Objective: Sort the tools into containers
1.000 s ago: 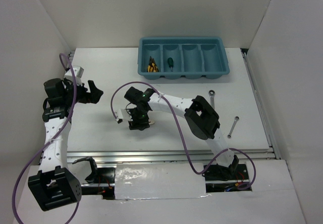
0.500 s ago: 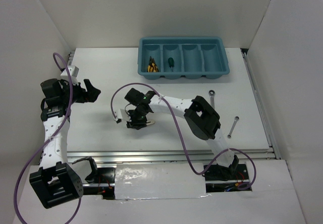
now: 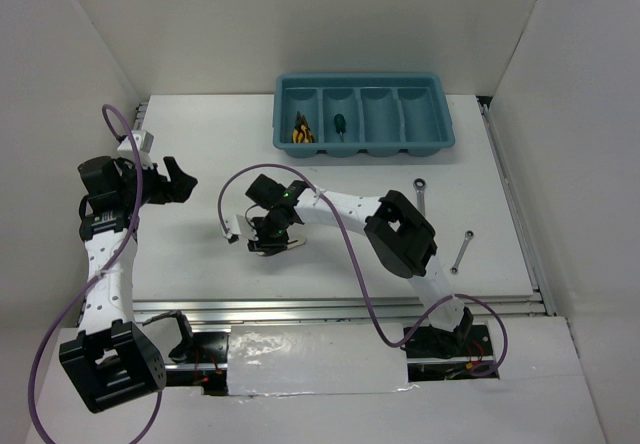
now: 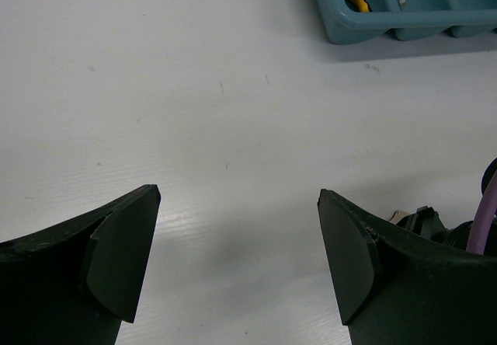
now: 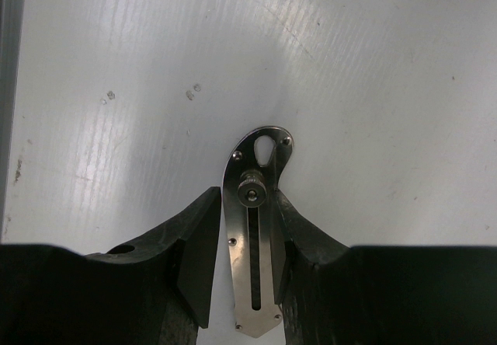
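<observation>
Nearest, the right hand [image 5: 247, 236] is closing around one slotted silver piece [image 5: 252, 174] on the bench [image 3: 200, 254]. The left hand [image 4: 237, 205] gapes. Two wrenches lie rightward: near wrench [image 3: 460, 252], far wrench [image 3: 421, 192]. Farthest, one tray [image 3: 360, 78] (four compartments) holds yellow pliers [image 3: 299, 132] leftmost, with one green screwdriver [image 3: 338, 124] in the next compartment.

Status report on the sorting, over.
Left gripper open, empty. Right gripper closing around flat silver tool, on table. Two thin silver tools unsorted, right side. Path to tray clear.

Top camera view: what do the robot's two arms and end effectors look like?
Both the left arm and right arm have white links, blocky black joint housings and a looping purple cable. The left end effector and right end effector are black with two wedge-shaped fingers.
</observation>
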